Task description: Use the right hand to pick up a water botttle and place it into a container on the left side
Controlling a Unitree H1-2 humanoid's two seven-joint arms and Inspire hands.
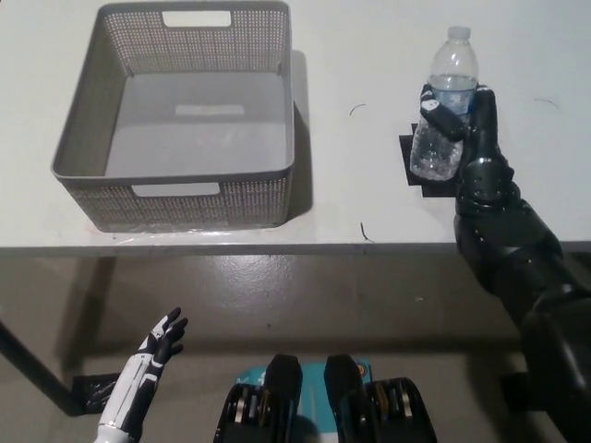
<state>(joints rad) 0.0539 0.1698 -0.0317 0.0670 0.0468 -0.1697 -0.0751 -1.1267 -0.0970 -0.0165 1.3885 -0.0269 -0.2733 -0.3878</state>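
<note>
A clear plastic water bottle (pixel 445 101) with a white cap is held over the black tape mark (pixel 413 157) at the table's right. My black right hand (pixel 469 125) is shut on it, fingers wrapped around its middle, and the bottle leans a little. A grey perforated basket (pixel 175 198) stands empty on the table's left side. My white left hand (pixel 152 355) hangs below the table edge at the lower left, fingers apart and holding nothing.
The white table (pixel 369 198) has its front edge running across the picture's middle, with grey floor below. Bare tabletop lies between the basket and the bottle.
</note>
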